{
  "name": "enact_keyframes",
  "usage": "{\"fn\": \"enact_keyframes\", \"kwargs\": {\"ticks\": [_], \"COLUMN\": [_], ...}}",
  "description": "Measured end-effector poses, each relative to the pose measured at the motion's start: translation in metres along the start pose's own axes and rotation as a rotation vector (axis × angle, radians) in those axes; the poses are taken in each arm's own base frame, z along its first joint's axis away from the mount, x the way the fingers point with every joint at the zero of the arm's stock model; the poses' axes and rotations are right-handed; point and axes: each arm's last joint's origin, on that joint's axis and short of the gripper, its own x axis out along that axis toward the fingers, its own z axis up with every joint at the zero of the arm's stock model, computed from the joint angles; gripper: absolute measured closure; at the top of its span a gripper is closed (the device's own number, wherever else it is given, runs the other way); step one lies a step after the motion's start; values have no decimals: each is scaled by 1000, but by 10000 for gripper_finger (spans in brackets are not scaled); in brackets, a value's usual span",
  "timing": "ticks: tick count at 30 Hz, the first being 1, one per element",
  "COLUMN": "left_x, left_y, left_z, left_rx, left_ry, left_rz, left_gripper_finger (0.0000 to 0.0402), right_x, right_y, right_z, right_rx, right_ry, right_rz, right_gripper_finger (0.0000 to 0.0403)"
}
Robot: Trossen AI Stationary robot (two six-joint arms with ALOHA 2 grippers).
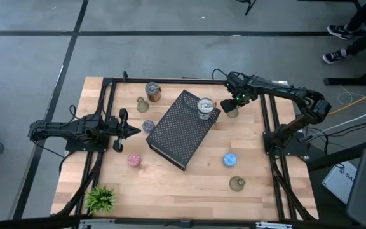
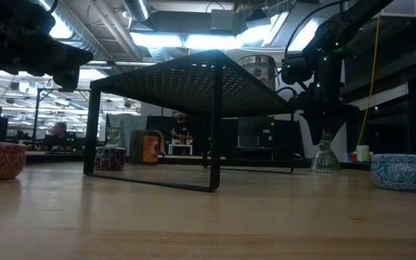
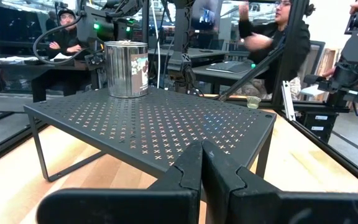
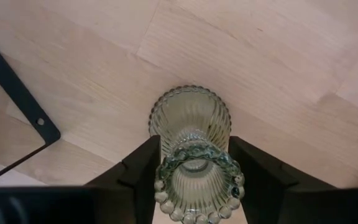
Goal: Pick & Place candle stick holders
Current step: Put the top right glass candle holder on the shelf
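A: Where's our green holder [image 4: 193, 146]?
B: Upright on the table [image 1: 170, 178], axis vertical, beside the black rack [image 1: 182, 129].
A: Our right gripper [image 4: 194, 168]?
B: Fingers clasping its ribbed sides. Left gripper [image 1: 134, 131]: pinched closed, empty.

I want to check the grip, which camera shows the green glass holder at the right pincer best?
Right wrist view: the green glass holder fills it, between the right pincer fingers. High view shows it small; low view, only its base; left wrist view, not at all.

Right gripper [image 4: 194, 177] contact with green holder [image 4: 191, 140] clear. Background people [image 3: 272, 37] blurred
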Motion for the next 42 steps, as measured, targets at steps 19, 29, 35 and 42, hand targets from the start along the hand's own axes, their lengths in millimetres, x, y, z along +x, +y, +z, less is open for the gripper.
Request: {"fn": "enact_keyframes", "kwargs": {"ticks": [19, 29, 35, 42], "left_x": [0, 0, 0, 0], "left_y": [0, 0, 0, 0], "left_z": [0, 0, 0, 0], "left_rx": [0, 0, 0, 0], "left_ry": [0, 0, 0, 0], "left_rz": [0, 0, 0, 0], "left_gripper_finger": [400, 400, 400, 400], "right_x": [-66, -115, -142, -169], "right_y": [9, 24, 30, 49], "right_z": [15, 14, 5, -14], "right_rx": [-83, -142, -190, -295], "right_ry": [0, -24, -1, 3], "right_rz": [-18, 2, -1, 21], "right_gripper_finger": [230, 230, 230, 230]}}
